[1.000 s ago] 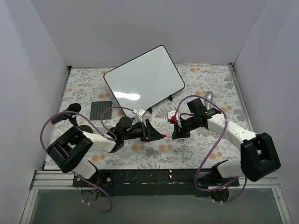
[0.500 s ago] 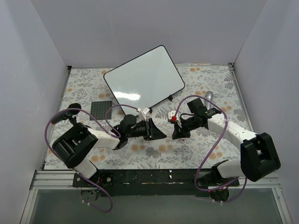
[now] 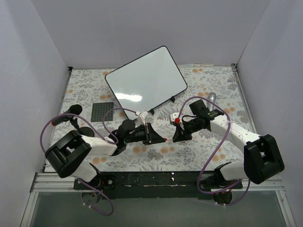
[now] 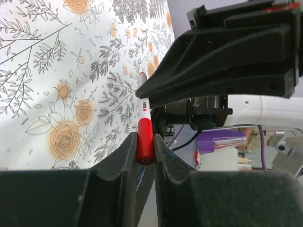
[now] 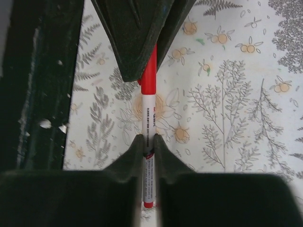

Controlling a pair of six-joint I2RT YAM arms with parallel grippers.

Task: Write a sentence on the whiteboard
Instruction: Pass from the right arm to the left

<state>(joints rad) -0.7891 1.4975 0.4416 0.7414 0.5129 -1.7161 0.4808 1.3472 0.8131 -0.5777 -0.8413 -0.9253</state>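
Observation:
The whiteboard lies tilted at the back middle of the table, and its face is blank; no sentence shows on it. A red-and-white marker is held level between both grippers, above the floral cloth in front of the board. My left gripper is shut on the marker's red cap end. My right gripper is shut on the white barrel, with its red tail end showing behind the jaws. In the right wrist view the left gripper's fingers hold the end of the cap.
A dark grey square mat lies left of the board. A silver cylinder lies at the right, near the right arm. A black object sits at the far left. Purple cables loop off both arms. The black front rail marks the near edge.
The left gripper, tilted up and further right half a second ago, has drawn back left and level. The right gripper has barely moved.

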